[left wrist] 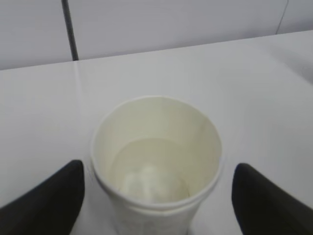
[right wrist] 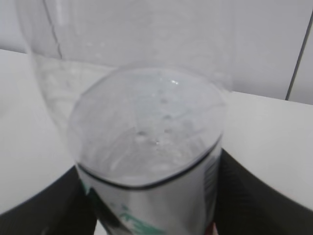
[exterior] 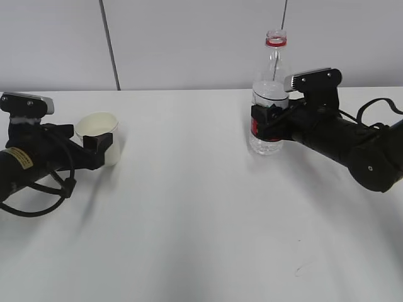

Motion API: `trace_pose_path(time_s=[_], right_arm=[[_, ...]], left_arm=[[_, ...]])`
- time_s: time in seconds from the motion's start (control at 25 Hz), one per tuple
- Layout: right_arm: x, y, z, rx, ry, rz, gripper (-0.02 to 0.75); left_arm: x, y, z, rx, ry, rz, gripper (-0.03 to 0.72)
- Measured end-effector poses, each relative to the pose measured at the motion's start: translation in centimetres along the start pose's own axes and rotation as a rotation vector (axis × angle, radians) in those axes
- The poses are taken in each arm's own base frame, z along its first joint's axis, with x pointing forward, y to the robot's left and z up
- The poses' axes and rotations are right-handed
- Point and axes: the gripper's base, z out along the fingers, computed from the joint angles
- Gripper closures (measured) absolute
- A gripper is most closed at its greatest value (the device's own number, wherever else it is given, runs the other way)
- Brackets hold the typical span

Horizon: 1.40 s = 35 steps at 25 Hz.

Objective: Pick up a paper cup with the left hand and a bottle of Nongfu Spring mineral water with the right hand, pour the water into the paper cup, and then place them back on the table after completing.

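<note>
The white paper cup (exterior: 99, 132) stands upright on the white table (exterior: 189, 207), with clear water low inside it in the left wrist view (left wrist: 156, 166). My left gripper (exterior: 104, 150) is open; its black fingers (left wrist: 46, 203) flank the cup with a gap on each side. The clear Nongfu Spring bottle (exterior: 269, 94) is upright and uncapped, with a red neck ring, and about half full of water (right wrist: 146, 127). My right gripper (exterior: 267, 124) is shut on the bottle at its label; its fingers (right wrist: 254, 196) press both sides. The bottle's base is at or just above the table.
A grey wall with a dark vertical seam (exterior: 110, 44) stands behind the table's far edge. The left arm's loose black cable loops from the arm at the left. The table's bare front shows only faint marks (exterior: 299, 270).
</note>
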Motion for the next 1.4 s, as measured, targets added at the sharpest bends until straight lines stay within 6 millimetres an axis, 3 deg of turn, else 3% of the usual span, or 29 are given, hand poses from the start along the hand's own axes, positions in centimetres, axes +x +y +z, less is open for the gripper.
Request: trace_pose_path(time_s=[0.44,0.76,1.12,1.4], right_arm=[[-0.1,0.0,0.0,0.001,-0.007,0.0,0.279],[0.0,-0.1,0.0,0.009,-0.008,0.008,0.279],[2.5,-0.2,0.9,0.011,-0.028,0.038,0.279],[2.6,-0.2,0.9,0.009,-0.039,0.039,0.279]], left_arm=[[0.0,0.2,-0.1,-0.025,-0.004,0.013,0.115],[1.1,-0.4,-1.9,-0.014,0.025,0.003,0.115],[0.5,-0.7,-2.7,-0.008,-0.01,0.005,0.115],[0.3,-0.8,-2.8,-0.008,-0.018,0.007,0.115]])
